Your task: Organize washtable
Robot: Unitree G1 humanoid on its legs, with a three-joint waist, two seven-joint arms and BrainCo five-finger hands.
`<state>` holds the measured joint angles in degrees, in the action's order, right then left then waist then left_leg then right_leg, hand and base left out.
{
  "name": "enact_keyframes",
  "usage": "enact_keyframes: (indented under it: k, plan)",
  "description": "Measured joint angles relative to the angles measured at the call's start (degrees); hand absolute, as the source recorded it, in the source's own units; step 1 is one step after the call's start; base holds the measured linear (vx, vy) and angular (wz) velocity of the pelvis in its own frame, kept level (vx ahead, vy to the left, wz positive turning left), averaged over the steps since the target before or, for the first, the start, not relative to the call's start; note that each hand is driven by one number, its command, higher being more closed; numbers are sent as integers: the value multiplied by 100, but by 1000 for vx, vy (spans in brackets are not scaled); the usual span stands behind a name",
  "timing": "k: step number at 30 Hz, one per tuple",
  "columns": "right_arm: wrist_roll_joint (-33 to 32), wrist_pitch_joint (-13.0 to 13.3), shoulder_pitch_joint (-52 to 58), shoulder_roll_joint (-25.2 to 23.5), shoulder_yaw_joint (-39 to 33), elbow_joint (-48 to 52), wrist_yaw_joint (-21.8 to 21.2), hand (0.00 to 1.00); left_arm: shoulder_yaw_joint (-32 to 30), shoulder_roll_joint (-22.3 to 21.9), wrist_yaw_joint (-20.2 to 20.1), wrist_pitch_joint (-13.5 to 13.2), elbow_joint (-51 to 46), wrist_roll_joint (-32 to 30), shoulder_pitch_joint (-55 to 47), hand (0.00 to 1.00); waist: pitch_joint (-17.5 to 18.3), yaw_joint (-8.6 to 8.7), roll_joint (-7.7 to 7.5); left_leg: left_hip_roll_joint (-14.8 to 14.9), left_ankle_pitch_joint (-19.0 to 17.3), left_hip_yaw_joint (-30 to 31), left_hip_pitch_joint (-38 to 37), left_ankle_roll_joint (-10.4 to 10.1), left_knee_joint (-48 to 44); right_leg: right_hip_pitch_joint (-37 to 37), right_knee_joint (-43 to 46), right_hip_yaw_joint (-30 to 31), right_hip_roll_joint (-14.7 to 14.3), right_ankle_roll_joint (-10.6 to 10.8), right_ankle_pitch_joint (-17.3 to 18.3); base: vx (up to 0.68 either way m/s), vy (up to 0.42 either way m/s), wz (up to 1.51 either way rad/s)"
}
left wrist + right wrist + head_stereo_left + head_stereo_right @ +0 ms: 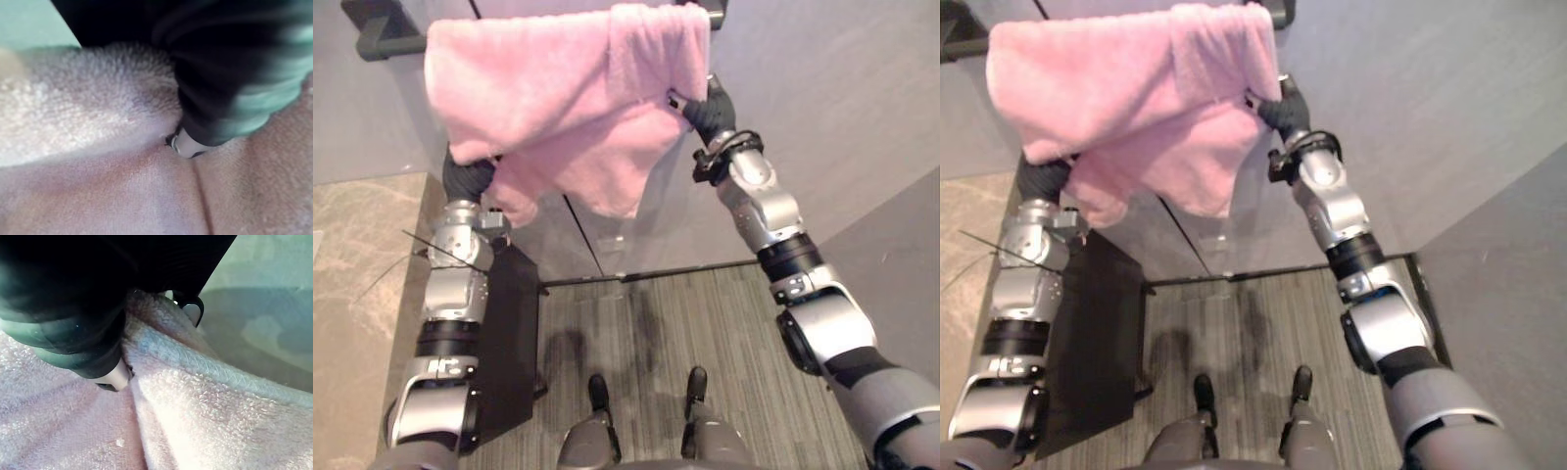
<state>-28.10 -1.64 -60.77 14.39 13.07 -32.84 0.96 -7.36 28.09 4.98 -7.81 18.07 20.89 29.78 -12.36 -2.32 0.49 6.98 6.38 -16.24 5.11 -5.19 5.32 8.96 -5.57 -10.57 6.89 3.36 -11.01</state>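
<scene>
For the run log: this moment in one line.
pink towel: up against dark rail | left robot hand: under towel, grip hidden | right robot hand: at towel edge, grip hidden

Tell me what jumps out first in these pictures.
A big pink towel hangs high across the head views, up at a dark rail. The left hand and right hand reach into it from either side, above a grey striped floor.

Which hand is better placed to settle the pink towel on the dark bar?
Probably the right. The right hand is high against the pink towel, close to the dark bar at the towel's upper edge. The left hand sits lower, under the hanging part.
</scene>
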Motion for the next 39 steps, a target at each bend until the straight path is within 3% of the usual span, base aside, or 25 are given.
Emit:
enact_keyframes:
  k: [16, 17, 20, 21, 29, 39]
  plan:
    - [164, 0, 16, -178, 419, -1, -17, 100, -353, -83, 25, 11, 421, 102, -37, 100, 9, -19, -3, 8, 39, 132, 5, 2, 1, -79, -1, -108, 2, 0, 1, 5, 5, 4]
    - [164, 4, 16, -177, 452, -1, -16, 100, -357, -83, 25, 11, 451, 102, -37, 0, 12, -18, -2, 8, 39, 130, 3, 2, 1, -79, -1, -106, 2, 0, 1, 0, 0, 0]
    - [163, 9, 19, -165, 481, -8, -11, 100, -377, -83, 34, 45, 511, 101, -59, 0, 15, -15, -4, 8, 39, 126, 0, 2, 0, -80, -1, -103, 1, 0, 1, 0, 0, 0]
    - [163, 9, 21, -164, 481, -8, -10, 0, -401, -83, 34, 60, 511, 101, -84, 0, 16, -15, -4, 8, 39, 121, -3, 2, 0, -80, -1, -98, 1, 0, 1, 0, 0, 0]
    - [-268, 5, 151, -146, 387, -163, 12, 0, -422, -52, -29, 240, 726, 193, -179, 0, 41, -20, -7, 10, 38, 95, -65, 1, 0, -127, -1, -72, -1, 0, 1, 0, 0, 0]
    - [-726, -125, 563, 43, 213, -190, 10, 0, -404, 477, -636, 303, 815, 821, -446, 0, 74, -38, -6, 13, 38, 64, -98, 1, -1, -140, -2, -43, -5, -1, 0, 0, 0, 0]
